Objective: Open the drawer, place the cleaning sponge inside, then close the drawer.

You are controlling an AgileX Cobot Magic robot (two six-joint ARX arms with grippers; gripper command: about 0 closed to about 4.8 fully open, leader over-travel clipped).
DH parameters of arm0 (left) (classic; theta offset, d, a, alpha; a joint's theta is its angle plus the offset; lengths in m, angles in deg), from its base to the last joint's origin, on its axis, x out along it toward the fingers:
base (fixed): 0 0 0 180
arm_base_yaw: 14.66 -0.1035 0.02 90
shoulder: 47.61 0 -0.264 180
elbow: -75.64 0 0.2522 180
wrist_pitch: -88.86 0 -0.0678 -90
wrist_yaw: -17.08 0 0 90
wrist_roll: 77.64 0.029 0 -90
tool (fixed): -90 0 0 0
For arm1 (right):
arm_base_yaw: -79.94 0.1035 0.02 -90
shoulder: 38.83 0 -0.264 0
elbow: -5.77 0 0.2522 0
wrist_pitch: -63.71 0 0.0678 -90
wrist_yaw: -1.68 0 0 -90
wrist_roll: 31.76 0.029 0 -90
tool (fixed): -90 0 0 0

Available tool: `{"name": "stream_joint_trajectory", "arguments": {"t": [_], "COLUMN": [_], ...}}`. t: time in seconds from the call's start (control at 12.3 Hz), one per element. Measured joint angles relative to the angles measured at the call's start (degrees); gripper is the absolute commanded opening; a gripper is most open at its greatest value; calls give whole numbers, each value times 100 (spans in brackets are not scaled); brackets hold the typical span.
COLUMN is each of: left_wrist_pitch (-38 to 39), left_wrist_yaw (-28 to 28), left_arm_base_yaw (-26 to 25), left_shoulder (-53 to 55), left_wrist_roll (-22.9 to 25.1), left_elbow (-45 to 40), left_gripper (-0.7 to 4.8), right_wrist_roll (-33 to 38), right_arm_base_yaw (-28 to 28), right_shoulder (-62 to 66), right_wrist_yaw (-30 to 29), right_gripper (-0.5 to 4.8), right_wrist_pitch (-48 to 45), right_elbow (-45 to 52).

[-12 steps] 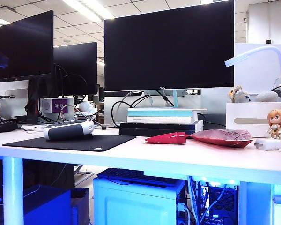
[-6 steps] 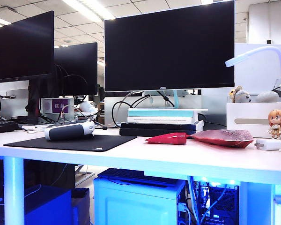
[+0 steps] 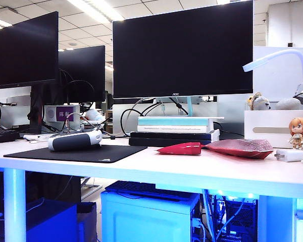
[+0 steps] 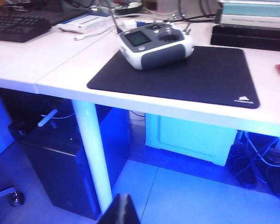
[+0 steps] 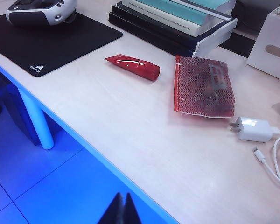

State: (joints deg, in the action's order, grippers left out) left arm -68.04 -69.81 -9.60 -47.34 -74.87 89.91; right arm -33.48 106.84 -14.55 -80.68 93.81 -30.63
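Both closed hands, left hand (image 4: pixel 121 210) and right hand (image 5: pixel 121 209), are hanging above bench (image 3: pixel 192 171) height, no soft, light sponge showing.

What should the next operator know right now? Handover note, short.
Left gripper: shut, empty, above desk height in front of the desk, off the table edge.
Right gripper: shut, empty, off the front desk edge near the red tube and red packet.
Cleaning sponge: not visible in any view. A white drawer unit stands at the right rear, its front looks closed.
Done: nothing I can confirm from here; the sponge may already be inside, cannot tell.
Left: check the drawer, locate the sponge, finish if needed.
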Motion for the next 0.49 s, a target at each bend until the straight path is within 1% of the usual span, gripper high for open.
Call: {"name": "stream_joint_trajectory", "arguments": {"t": [0.41, 0.49], "left_wrist_pitch": [0, 0], "left_wrist_yaw": [-15, -15], "left_arm_base_yaw": [-7, -7], "left_shoulder": [0, 0], "left_wrist_roll": [0, 0], "left_elbow": [0, 0], "left_gripper": [-1, -1], "right_wrist_roll": [0, -216], "right_arm_base_yaw": [-7, -157], "right_shoulder": [-31, -199], "right_wrist_yaw": [0, 50], "right_gripper": [0, 0], "right_wrist_pitch": [-4, -459], "right_elbow": [20, 280]}}
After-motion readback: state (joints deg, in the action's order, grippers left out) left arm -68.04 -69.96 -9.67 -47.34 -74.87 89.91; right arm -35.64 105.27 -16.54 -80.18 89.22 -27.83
